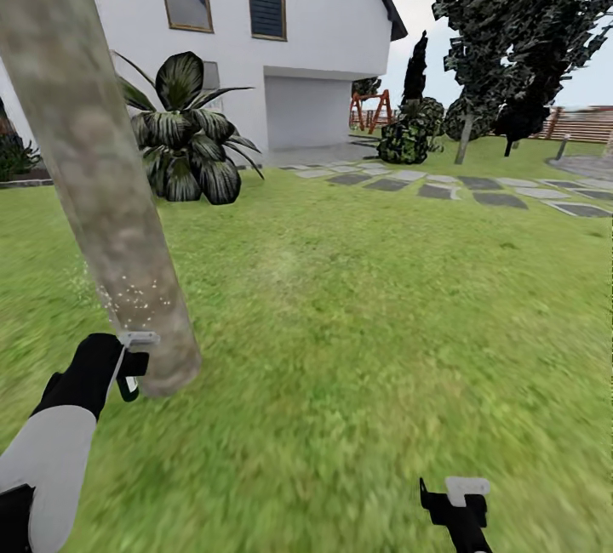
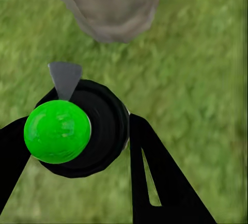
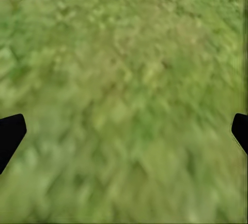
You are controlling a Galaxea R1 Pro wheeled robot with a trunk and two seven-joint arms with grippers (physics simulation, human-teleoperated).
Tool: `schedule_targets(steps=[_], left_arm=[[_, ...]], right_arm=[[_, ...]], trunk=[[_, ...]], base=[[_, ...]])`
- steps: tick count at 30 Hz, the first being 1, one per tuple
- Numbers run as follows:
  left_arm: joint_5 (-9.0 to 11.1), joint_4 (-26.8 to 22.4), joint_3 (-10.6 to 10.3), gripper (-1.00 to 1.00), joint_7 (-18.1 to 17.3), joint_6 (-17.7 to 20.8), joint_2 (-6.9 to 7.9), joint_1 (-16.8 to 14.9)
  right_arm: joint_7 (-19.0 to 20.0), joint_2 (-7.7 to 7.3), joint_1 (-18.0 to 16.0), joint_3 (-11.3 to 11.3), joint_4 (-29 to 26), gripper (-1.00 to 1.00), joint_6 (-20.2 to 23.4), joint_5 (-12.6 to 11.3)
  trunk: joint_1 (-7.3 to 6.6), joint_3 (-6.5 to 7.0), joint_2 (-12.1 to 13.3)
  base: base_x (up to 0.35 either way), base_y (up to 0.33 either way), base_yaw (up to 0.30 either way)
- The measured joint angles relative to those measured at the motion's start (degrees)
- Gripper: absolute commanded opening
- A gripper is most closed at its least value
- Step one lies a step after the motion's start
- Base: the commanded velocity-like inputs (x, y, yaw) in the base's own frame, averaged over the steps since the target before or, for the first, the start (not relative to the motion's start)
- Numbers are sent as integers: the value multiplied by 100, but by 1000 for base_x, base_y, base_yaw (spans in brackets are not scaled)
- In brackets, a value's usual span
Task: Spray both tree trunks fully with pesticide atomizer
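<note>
**Atomizer at trunk, spraying low**

Atomizer [image 2: 77, 131]: black body, green cap, grey nozzle. Pinched between jaws of left gripper [image 1: 128, 366], near left of scene, nozzle aimed at trunk.

Trunk [image 1: 94, 162]: thick, mottled grey-tan, leaning across left of head view, base just beside atomizer. White specks of spray on bark low down, just above nozzle. Upper bark without visible specks.

Second tree [image 1: 511, 34]: far right, dark crown, thin trunk, well apart from robot, beyond paving slabs [image 1: 443, 187].

Right gripper [image 1: 460, 498]: near right, over bare grass [image 3: 124, 100]. Jaws spread wide, holding nothing.

Also listed: white house [image 1: 315, 17], broad-leaved plant [image 1: 187, 128] beside it, swing frame [image 1: 370, 111], fence [image 1: 583, 123] far right.

Status, judged: first trunk partly covered, second untouched.

Risks, judged:
- Coverage patchy if nozzle kept low; upper trunk likely missed.
- Nozzle very close to bark; bump against trunk could twist atomizer in grip.
- Grip on rounded body; possible slip or rotation, spray then off target.
- Long drive to far tree; jolts could loosen hold.
</note>
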Motion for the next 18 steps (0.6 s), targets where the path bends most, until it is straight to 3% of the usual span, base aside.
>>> schedule_targets(steps=[5,12,16,18], left_arm=[[-7,2,0,-100,0,0,8,3],[-10,2,6,-100,-1,-4,19,15],[-50,8,2,-100,2,-9,96,32],[-69,12,2,-100,6,-14,234,44]], right_arm=[[0,3,0,0,0,100,0,0],[0,4,-1,0,2,100,1,0],[0,4,-1,1,2,100,1,0],[0,4,-1,1,2,100,1,0]], trunk=[[-1,0,0],[-2,0,0],[-2,0,0],[-2,0,0]], base=[[63,-271,23],[182,-241,251],[175,-239,276],[169,-239,276]])
